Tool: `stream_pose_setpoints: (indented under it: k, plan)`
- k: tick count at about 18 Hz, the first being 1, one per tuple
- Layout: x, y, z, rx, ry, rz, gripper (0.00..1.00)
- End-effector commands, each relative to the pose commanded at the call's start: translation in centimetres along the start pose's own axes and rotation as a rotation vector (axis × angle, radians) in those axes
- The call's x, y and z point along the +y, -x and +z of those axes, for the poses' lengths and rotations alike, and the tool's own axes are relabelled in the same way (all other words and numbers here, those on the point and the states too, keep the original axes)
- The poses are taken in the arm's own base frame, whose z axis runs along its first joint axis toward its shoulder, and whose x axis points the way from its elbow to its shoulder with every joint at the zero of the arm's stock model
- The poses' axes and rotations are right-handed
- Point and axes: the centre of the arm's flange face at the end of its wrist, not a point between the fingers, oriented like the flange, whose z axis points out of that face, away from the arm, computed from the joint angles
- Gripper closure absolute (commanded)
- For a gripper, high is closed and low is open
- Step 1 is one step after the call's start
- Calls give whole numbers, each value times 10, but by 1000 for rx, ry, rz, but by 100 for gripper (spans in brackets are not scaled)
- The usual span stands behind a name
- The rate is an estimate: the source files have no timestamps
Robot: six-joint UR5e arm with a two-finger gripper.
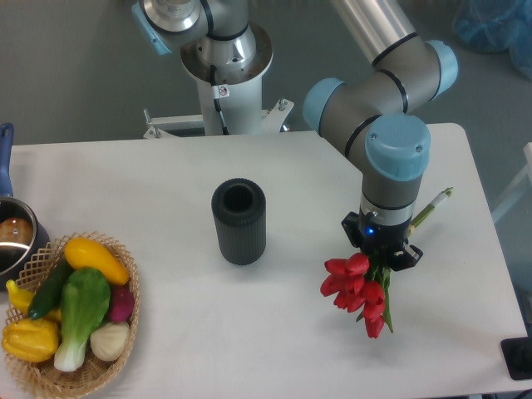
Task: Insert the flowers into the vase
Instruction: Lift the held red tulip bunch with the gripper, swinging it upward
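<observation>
Your end effector (384, 253) hangs over the right part of the surface (274, 349), pointing down, and it is pinching the flowers (359, 291) by their stems. You can see the red tulip heads bunched just below and to the left of it, toward the front edge, with a green leaf trailing down beside them, while the green stem ends poke out on the other side of the wrist, toward the right edge. Whether the blooms touch the surface or hang just above it, you cannot tell from this view. Your vase (238, 220) stands upright near the middle of the surface, dark and ribbed, its round mouth open to the camera, well apart from the flowers and to their left. At the front left corner you have a wicker basket (37, 370) filled with colourful vegetables (75, 307), and just behind it, at the left edge, a metal pot (12, 241) with a blue handle (5, 158).
</observation>
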Motion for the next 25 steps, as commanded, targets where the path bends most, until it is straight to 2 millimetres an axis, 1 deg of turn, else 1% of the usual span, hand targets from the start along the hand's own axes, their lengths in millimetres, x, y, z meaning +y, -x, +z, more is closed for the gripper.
stream_pose_setpoints:
  k: [12,14,18,21,22,25]
  plan:
    - [0,-1,2,5,0,-18,69]
    - [0,-2,0,3,-5,-17,70]
    - [-5,-4,-7,9,-69,-19,70]
    - [-8,-6,-20,7,-117,-24,70]
    - [-10,-7,-25,5,-136,-42,70]
    - [-16,-9,-31,16,-197,-93,70]
